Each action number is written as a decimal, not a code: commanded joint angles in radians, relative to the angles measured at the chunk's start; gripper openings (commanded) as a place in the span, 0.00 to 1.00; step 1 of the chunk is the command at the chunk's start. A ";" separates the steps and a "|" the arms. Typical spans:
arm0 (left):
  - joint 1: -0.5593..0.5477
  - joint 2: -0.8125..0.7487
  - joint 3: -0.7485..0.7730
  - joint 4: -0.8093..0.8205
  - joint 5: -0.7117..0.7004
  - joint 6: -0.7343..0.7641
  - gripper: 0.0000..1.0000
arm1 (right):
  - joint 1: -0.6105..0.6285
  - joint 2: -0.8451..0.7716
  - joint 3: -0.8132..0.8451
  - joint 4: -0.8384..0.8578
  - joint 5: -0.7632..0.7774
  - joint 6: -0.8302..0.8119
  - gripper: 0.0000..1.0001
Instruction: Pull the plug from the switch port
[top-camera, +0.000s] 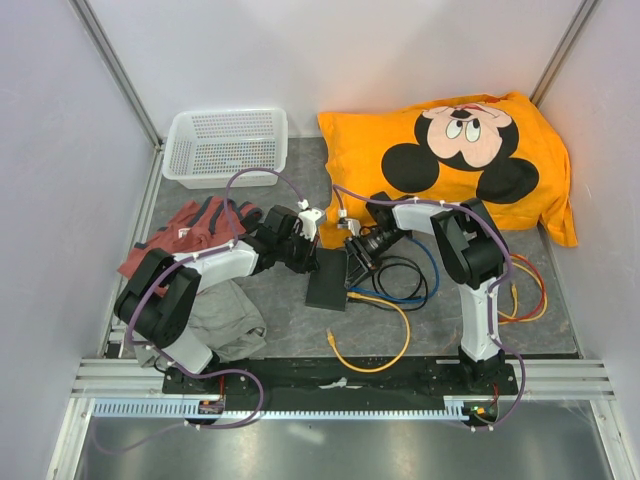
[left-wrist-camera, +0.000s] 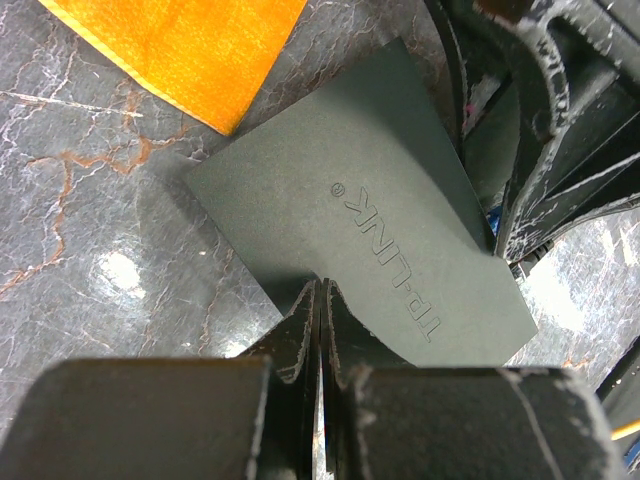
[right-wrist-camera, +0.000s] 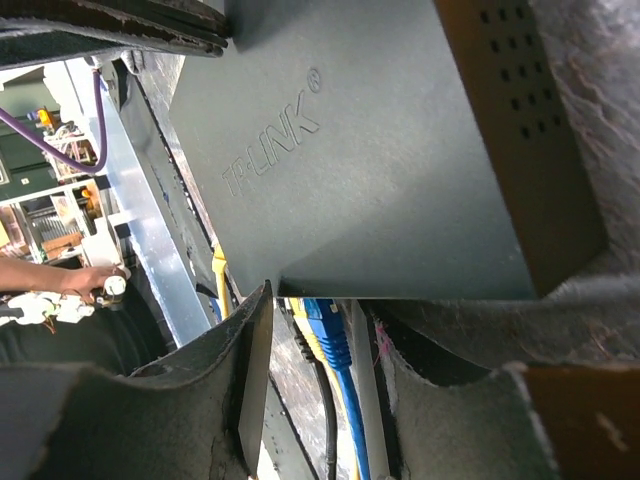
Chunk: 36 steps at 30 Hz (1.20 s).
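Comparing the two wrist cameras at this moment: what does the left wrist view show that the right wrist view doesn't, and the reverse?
Left wrist only: the left gripper with its fingers pressed shut, tips at the edge of the switch, and a corner of the orange pillow.
Right wrist only: the right gripper with fingers apart either side of the blue plug, and vent holes in the switch's side.
Both: the switch's TP-LINK top.

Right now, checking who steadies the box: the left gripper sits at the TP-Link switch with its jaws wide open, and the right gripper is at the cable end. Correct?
Not the jaws: the left gripper is shut, fingertips pressed together at the switch edge, as the left wrist view shows. The right gripper is at the cable end.
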 joint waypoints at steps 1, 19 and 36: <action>-0.001 0.006 -0.015 -0.028 -0.023 0.032 0.02 | 0.007 0.018 -0.011 0.055 0.050 -0.021 0.45; -0.001 0.016 -0.013 -0.027 -0.016 0.030 0.02 | -0.007 0.018 -0.089 0.086 0.039 -0.095 0.45; -0.001 0.019 -0.012 -0.027 -0.012 0.032 0.01 | -0.041 0.024 -0.079 0.117 0.093 -0.098 0.42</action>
